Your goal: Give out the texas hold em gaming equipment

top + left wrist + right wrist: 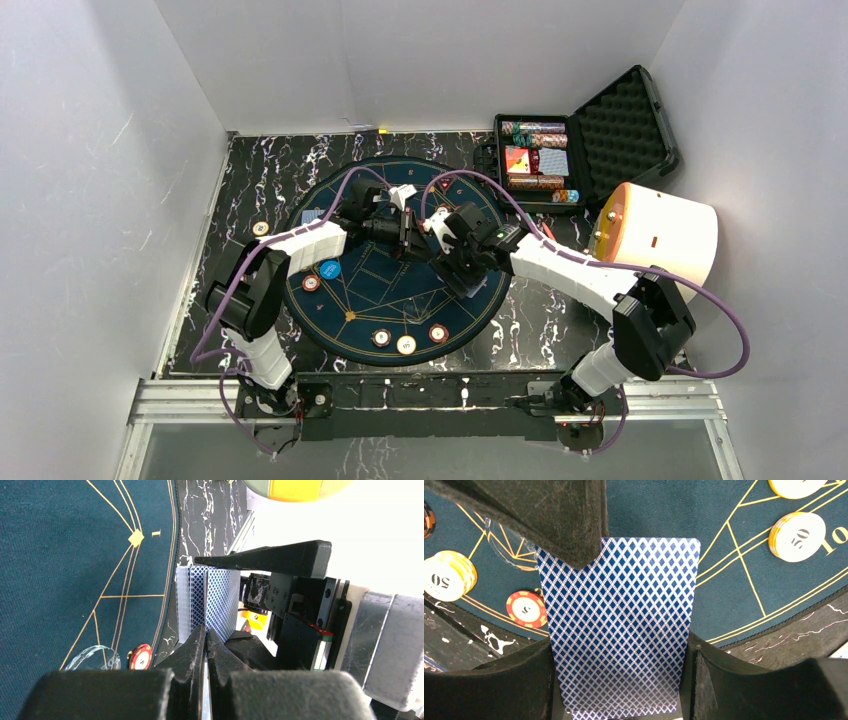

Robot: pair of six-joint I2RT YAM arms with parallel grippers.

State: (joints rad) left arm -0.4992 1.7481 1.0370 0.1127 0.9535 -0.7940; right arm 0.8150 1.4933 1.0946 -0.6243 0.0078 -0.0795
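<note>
Closest to the lens in the left wrist view, the left gripper (205, 639) has its two black fingers clenched together on the near edge of the pack of cards (207, 597). The blue-backed cards stand on edge, slightly fanned, and I cannot tell whether one card or several sit in that pinch. From the other wrist, the right gripper (620, 652) grasps the same pack across its width, a finger pressed to each long side. Both arms meet above the middle of the round green mat (455, 310), so the cards hang in the air there, not yet on the felt. The step looks like dealing, with one card being peeled off the pack. The next move probably calls for the right gripper to hold firm while the left draws a single card sideways and carries it to a player's spot. Dragging a second card along seems the main risk. Three chips (406, 344) line the near rim of the mat, and a red chip (311, 283) and a blue disc (330, 268) lie at its left. The open case (620, 125) sits at the far right and a white cylinder (665, 235) beside the right arm. The meeting arms and their purple cables leave little room.
</note>
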